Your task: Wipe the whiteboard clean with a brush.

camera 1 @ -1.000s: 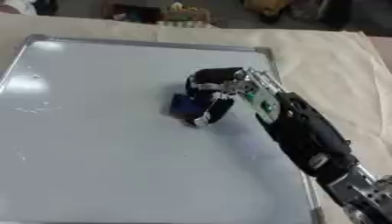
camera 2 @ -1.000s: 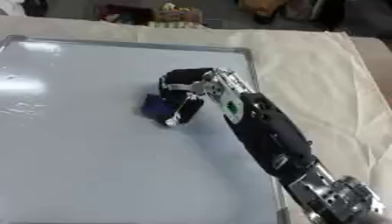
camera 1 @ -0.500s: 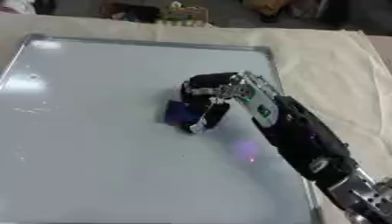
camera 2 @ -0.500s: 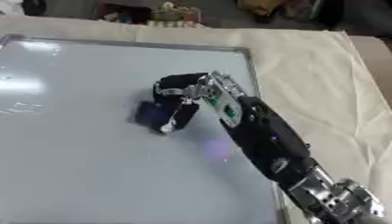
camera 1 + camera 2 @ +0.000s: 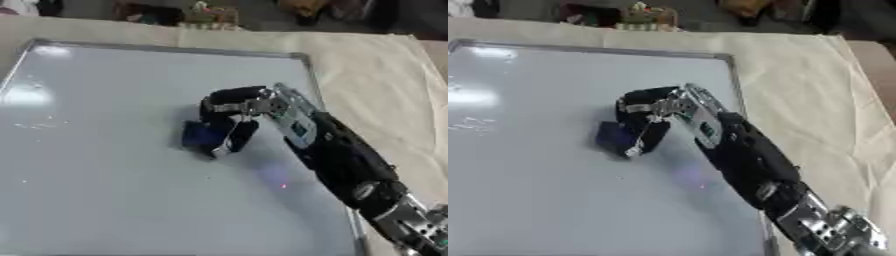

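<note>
A large whiteboard (image 5: pixel 96 175) with a silver frame lies flat on a cream cloth and fills most of both views. My right hand (image 5: pixel 234 112) reaches in from the lower right and is shut on a dark blue brush (image 5: pixel 201 135), which rests on the board a little right of its middle. Faint marks (image 5: pixel 39 122) show on the board's left side. The left hand is in neither view.
Cream cloth (image 5: pixel 385 85) covers the table to the right of the board. Dark objects and some small clutter (image 5: pixel 197 12) sit beyond the table's far edge. A small red-pink glint (image 5: pixel 282 185) shows on the board near my forearm.
My right hand has slid the brush a little toward me and leftward across the board. The brush stays in the hand.
</note>
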Motion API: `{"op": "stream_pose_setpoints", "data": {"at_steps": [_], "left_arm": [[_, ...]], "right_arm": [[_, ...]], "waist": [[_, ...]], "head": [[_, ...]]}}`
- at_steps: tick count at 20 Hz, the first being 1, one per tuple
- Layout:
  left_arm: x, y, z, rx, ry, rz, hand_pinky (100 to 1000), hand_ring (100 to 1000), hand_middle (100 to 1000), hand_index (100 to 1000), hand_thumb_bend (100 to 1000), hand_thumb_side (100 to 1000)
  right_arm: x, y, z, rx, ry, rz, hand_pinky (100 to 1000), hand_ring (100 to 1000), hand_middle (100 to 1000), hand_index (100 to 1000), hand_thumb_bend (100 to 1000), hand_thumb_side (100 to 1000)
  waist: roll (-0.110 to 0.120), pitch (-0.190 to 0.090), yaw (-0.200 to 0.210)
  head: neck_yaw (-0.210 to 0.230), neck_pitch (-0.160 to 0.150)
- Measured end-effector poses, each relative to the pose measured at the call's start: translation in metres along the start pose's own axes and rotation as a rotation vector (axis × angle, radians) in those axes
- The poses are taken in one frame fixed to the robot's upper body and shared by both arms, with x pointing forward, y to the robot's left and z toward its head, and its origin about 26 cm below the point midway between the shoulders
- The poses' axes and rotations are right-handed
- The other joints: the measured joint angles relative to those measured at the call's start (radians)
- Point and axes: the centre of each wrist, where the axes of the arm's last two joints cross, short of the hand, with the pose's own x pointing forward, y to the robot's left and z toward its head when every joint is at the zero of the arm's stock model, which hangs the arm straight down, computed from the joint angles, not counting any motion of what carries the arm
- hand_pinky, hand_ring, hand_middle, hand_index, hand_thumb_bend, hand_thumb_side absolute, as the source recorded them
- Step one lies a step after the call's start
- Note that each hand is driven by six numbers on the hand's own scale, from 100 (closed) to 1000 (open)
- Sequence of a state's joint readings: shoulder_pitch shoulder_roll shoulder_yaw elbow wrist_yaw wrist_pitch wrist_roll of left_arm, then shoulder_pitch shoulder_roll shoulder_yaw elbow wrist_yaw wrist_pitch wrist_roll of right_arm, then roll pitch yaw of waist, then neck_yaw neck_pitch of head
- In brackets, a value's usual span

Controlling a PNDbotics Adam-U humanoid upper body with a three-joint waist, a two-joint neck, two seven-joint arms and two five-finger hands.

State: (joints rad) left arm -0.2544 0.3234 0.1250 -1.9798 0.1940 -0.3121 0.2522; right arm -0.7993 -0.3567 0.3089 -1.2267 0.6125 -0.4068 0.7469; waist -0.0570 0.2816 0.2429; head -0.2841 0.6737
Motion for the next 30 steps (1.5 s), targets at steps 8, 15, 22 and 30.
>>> {"op": "stream_pose_setpoints", "data": {"at_steps": [8,15,22,30], "left_arm": [[0.000,0.000,0.000,0.001,-0.001,0.000,329,392,453,487,100,856],[0.000,0.000,0.000,0.003,-0.007,-0.002,327,390,453,486,100,856],[-0.001,-0.001,0.001,0.008,-0.011,0.000,327,390,453,486,100,855],[-0.001,-0.001,0.001,0.008,-0.011,0.000,327,389,453,486,100,856]], "right_arm": [[-0.010,-0.001,0.006,-0.006,0.049,0.005,348,314,100,204,100,222],[-0.021,-0.003,0.011,-0.025,0.089,0.020,346,315,100,203,100,227],[-0.031,-0.008,0.018,-0.047,0.126,0.040,344,324,100,202,100,248],[-0.048,-0.009,0.025,-0.095,0.168,0.026,344,333,100,202,100,251]], "waist": [[0.000,0.003,0.004],[0.005,0.010,0.006],[0.007,0.015,0.008],[0.007,0.014,0.009]], "head": [[0.000,-0.002],[0.000,-0.002],[0.000,-0.002],[-0.001,-0.003]]}}
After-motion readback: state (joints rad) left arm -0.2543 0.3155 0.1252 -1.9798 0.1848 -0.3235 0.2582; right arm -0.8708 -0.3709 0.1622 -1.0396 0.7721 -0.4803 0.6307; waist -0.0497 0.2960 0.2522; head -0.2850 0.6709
